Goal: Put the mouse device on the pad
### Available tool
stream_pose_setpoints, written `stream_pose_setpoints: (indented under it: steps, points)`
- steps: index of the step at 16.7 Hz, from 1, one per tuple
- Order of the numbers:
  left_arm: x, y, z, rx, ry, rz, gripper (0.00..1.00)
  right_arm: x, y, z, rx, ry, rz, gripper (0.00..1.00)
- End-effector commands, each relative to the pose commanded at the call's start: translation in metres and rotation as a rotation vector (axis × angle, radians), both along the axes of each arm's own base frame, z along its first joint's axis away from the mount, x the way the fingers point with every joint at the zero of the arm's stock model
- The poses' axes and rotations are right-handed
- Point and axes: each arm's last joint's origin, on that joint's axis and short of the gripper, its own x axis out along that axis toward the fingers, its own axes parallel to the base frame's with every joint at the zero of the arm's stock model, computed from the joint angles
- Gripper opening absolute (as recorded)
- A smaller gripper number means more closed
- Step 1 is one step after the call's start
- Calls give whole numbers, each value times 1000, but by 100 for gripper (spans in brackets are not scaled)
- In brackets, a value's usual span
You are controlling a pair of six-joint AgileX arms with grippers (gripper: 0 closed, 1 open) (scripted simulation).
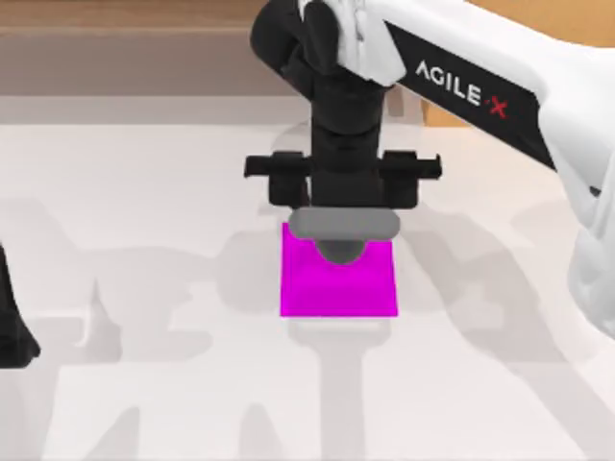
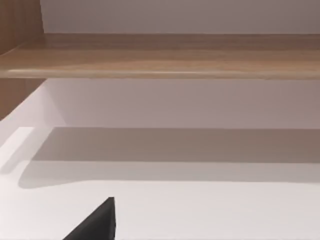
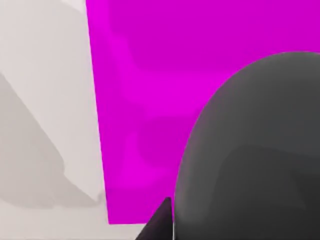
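Right gripper (image 1: pixel 343 223) over the far edge of the pad (image 1: pixel 338 283), clenched on the mouse device (image 1: pixel 343 233) — mouse held at the pad's far side, light grey top crosswise, darker body below. Cannot tell whether touching the pad or just above. Right wrist view: dark grey mouse body (image 3: pixel 250 155) close against magenta pad (image 3: pixel 150 75), white table (image 3: pixel 45 100) beside. Pad flat near table centre. Left arm parked at the table's left edge — finger state impossible to tell.
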Motion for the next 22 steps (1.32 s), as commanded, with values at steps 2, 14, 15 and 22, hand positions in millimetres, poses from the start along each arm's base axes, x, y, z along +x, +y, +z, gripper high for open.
stream_pose_setpoints:
  steps: [2,14,15,22]
  points:
    - [0,0,0,0,0,0,100,0,0,-2,0,0,0,0]
    - [0,0,0,0,0,0,100,0,1,-33,5,-6,3,0]
    - [0,0,0,0,0,0,100,0,1,-36,6,-8,4,0]
    - [0,0,0,0,0,0,100,0,1,-45,-1,0,6,8]
